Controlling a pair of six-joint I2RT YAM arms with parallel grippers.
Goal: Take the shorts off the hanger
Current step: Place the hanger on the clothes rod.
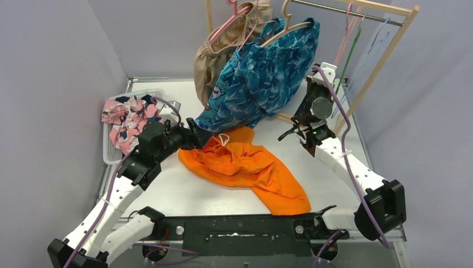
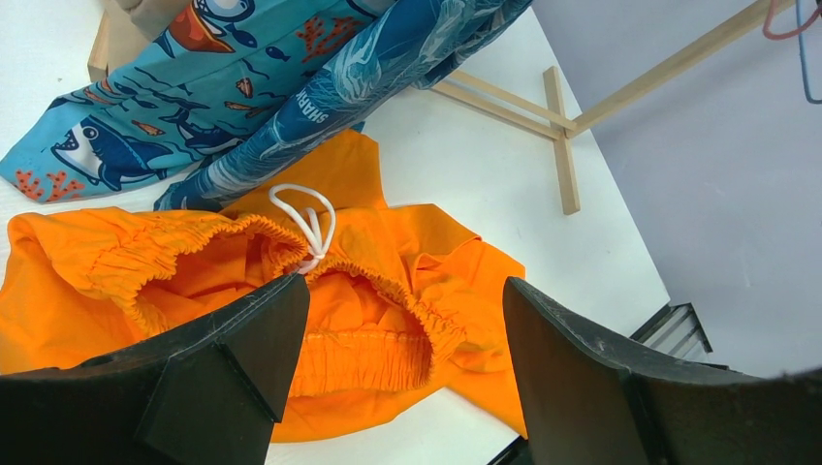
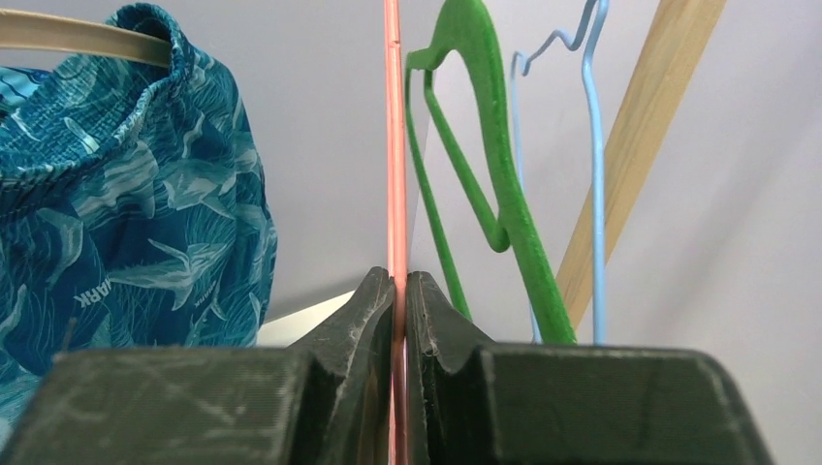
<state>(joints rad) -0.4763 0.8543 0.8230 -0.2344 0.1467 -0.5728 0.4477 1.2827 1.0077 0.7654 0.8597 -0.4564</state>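
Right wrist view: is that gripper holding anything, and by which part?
Yes. The right gripper is shut on the pink hanger, pinching one thin straight bar of it between its fingertips. The left gripper is open and holds nothing.

Orange shorts (image 1: 245, 167) are plain, blue shorts (image 1: 279, 67) shark-printed, pink shorts (image 1: 125, 120) navy-patterned, the hanger (image 3: 393, 145) pink

Overhead plus wrist close-ups; shorts (image 1: 268, 78) shared
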